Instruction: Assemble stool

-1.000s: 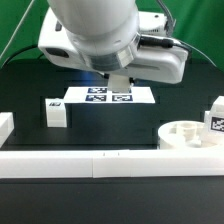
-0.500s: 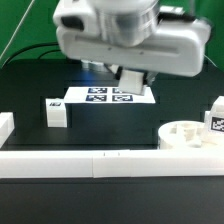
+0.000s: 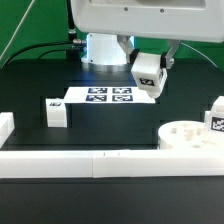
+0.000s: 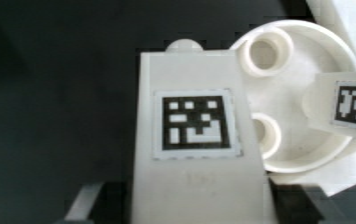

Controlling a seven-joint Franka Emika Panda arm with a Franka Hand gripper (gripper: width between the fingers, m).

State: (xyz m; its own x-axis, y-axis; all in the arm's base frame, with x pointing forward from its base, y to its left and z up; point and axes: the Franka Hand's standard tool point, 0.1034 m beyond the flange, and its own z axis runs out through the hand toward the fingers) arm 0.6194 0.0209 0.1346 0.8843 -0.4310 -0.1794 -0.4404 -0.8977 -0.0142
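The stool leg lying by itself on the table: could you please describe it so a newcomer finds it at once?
Find the marker board mid-table. Off its corner, toward the exterior view's left, sits the loose leg, a white tagged block. Unlike the held leg in the hand or the third leg by the seat, it sits alone.

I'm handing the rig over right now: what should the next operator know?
The gripper is shut on the held leg, lifted off the table near the marker board.
The seat lies at the exterior view's right, holes up.
The second leg stands at the seat's edge; whether it is fixed in cannot be told.
The third leg lies loose at the exterior view's left.
Done: one leg picked up.
Left: probably fit the held leg into the seat, then the third leg.
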